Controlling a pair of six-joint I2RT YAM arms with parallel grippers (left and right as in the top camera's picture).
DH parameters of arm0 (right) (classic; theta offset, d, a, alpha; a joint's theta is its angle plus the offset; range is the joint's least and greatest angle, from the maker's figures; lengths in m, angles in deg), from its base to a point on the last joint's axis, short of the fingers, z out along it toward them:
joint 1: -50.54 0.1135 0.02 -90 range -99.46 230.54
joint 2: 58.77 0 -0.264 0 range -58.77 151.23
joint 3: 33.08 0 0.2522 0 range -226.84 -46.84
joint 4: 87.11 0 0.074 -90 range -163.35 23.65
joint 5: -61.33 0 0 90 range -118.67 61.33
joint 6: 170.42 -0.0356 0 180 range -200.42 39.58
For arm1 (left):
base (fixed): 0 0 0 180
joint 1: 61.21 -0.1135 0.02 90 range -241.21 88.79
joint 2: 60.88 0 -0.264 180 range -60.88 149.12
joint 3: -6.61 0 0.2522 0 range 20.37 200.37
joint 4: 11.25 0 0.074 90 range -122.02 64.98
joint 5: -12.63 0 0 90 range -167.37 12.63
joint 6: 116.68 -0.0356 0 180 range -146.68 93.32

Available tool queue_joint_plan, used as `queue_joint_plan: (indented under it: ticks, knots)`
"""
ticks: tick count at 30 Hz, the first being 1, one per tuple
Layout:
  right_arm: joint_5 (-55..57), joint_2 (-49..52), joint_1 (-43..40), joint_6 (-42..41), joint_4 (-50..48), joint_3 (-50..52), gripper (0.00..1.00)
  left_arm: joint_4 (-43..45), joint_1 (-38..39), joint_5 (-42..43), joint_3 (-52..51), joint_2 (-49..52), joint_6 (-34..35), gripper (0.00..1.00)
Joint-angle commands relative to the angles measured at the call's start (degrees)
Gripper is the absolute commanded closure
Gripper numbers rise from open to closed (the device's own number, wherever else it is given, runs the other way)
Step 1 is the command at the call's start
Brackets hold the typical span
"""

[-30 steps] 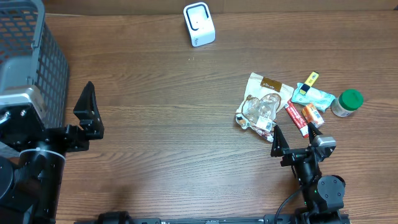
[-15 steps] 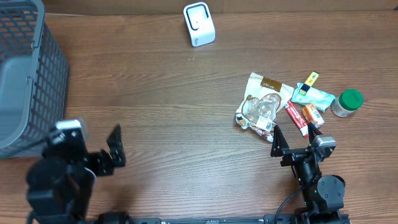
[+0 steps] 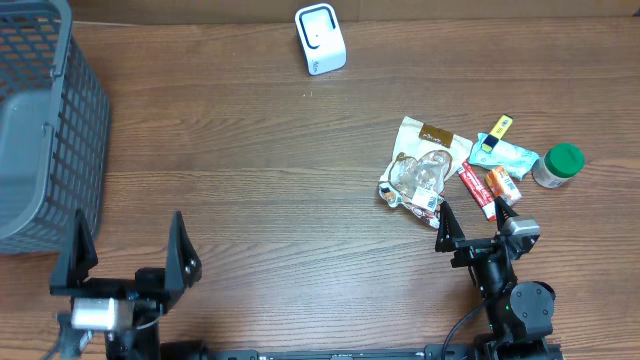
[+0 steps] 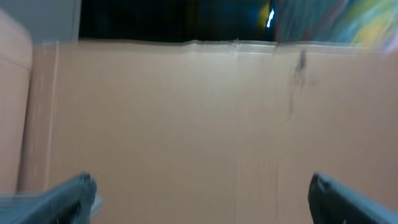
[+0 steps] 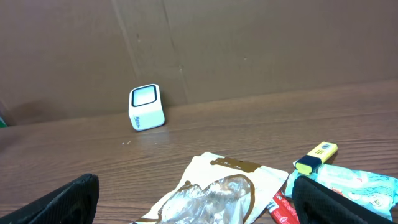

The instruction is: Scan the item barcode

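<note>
Left fingers [image 3: 181, 252] now nearer, wide — snack packet [image 3: 420, 172] just beyond wide right fingers [image 3: 444, 226]

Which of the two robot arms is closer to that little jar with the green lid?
Right. The right gripper sits just below-left of the green-lidded jar in the overhead view; the left gripper is across the table, by the basket.
</note>
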Motion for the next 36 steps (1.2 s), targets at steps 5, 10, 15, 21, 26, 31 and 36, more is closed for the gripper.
queue_joint_plan:
  ticks: [5, 10, 15, 21, 26, 31, 36]
  knots:
    - [0.0, -0.6, -0.3, 0.0, -0.4, 0.6, 0.00, 4.6, 0.2, 2.8, -11.6, -0.6, 0.6, 0.00]
    - [0.0, -0.6, -0.3, 0.0, -0.4, 0.6, 0.00, 4.5, 0.2, 2.8, -19.9, -0.7, 0.7, 0.00]
    - [0.0, -0.6, -0.3, 0.0, -0.4, 0.6, 0.00, 2.2, 0.2, -0.6, -24.7, -0.9, 2.6, 0.00]
    - [0.0, -0.6, -0.3, 0.0, -0.4, 0.6, 0.00, -13.5, 0.2, -8.0, -24.6, -0.9, 8.6, 0.00]
    - [0.0, -0.6, -0.3, 0.0, -0.4, 0.6, 0.00, -13.6, 0.2, -7.7, -24.6, -0.9, 4.9, 0.00]
    - [0.0, -0.6, -0.3, 0.0, -0.4, 0.6, 0.00, -13.6, 0.2, -7.7, -24.6, -0.9, 4.9, 0.00]
    - [0.0, -0.6, -0.3, 0.0, -0.4, 0.6, 0.00, -13.6, 0.2, -7.7, -24.6, -0.8, 4.9, 0.00]
